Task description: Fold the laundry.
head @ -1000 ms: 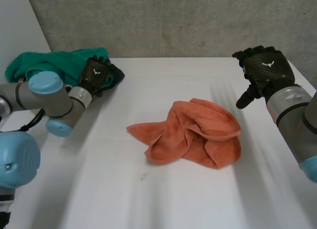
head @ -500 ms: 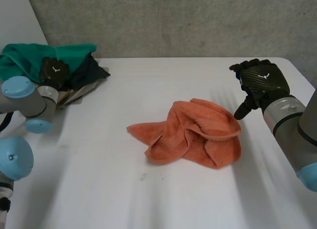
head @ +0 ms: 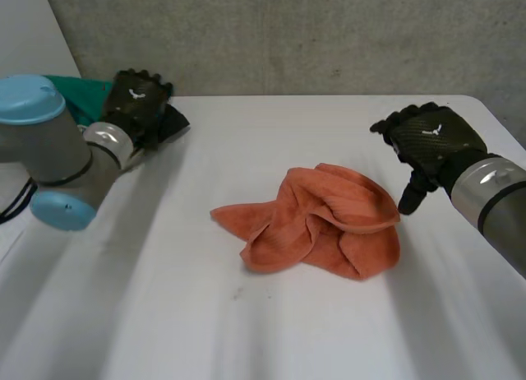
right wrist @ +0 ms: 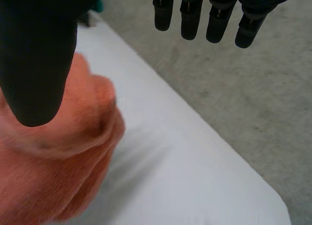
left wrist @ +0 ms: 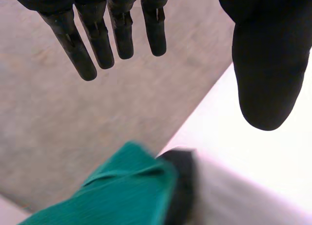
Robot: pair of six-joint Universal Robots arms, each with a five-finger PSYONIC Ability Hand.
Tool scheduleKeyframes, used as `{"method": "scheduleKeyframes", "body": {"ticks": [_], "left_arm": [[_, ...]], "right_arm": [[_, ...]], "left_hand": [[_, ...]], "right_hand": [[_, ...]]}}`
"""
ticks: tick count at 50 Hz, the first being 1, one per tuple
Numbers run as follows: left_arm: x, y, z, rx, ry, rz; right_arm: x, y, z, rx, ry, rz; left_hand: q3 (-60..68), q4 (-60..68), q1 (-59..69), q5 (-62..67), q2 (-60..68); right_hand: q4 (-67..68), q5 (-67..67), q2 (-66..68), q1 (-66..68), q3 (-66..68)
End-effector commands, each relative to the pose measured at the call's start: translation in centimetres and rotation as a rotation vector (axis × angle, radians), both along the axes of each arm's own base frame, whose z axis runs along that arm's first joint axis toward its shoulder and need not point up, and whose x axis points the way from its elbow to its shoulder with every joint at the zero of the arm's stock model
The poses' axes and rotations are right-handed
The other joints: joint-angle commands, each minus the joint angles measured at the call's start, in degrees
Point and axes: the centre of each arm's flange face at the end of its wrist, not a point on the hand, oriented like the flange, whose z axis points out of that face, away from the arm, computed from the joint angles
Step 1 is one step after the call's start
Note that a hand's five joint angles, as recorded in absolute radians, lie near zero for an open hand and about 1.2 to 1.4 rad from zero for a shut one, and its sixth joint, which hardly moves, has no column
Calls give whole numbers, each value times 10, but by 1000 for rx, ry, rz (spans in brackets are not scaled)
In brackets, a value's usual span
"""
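Looking down from the head camera, you had the bare front of the white table (head: 246,339) nearest to you. Past it, about in the middle of the table, lay the orange towel (head: 316,224). It was crumpled in a loose heap with several folds, and one corner pointed toward your robot's left side. It lay free of both hands.

Just beside the towel's right edge was the right hand (head: 431,141), raised over the table with its back up. In the right wrist view its fingers (right wrist: 219,20) were straight and spread well away from the thumb (right wrist: 39,64), with nothing between them. The towel lay under the thumb side of the palm. The thumb's tip came close to the towel's edge, but whether it touched the cloth I could not tell.

Farther away, at the far left corner of the table, the left hand (head: 137,100) was at a pile of laundry, well apart from the towel. You could see there a green cloth (head: 86,96) and a dark cloth (head: 174,121) beside it. In the left wrist view the fingers (left wrist: 112,35) of this hand were also straight, apart from the thumb (left wrist: 268,64), and they held nothing. The green and dark cloths lay beyond the fingertips, not touching them.

Behind the table stood a grey concrete wall (head: 288,34).
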Motion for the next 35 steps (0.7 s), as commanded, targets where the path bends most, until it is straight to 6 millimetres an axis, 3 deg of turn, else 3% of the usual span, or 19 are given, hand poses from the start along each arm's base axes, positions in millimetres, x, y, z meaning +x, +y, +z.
{"method": "scheduleKeyframes", "body": {"ticks": [1,11,13,23,31,35], "left_arm": [[-32,100,-6,159,14,-196],[-62,208,-55,320,-85,-435],[-65,215,-58,316,-87,-455],[-78,202,-86,165,-124,-455],[-79,185,-112,13,-378,-449],[-80,181,-111,-28,-421,-437]], "right_arm": [[-2,19,-4,47,168,91],[2,30,-39,35,232,194],[4,29,-44,5,223,208],[13,10,-87,-72,256,233],[15,1,-99,-87,254,225],[16,-2,-99,-105,251,218]], "left_hand": [[16,19,9,22,14],[38,41,31,44,36],[38,41,31,44,36],[142,145,135,148,140],[132,135,125,138,130],[114,117,107,120,112]], "right_hand": [[-17,-24,-22,-29,-20],[-17,-24,-22,-29,-20],[-17,-24,-22,-29,-20],[214,208,209,202,211],[253,246,248,241,250],[255,248,249,243,251]]}}
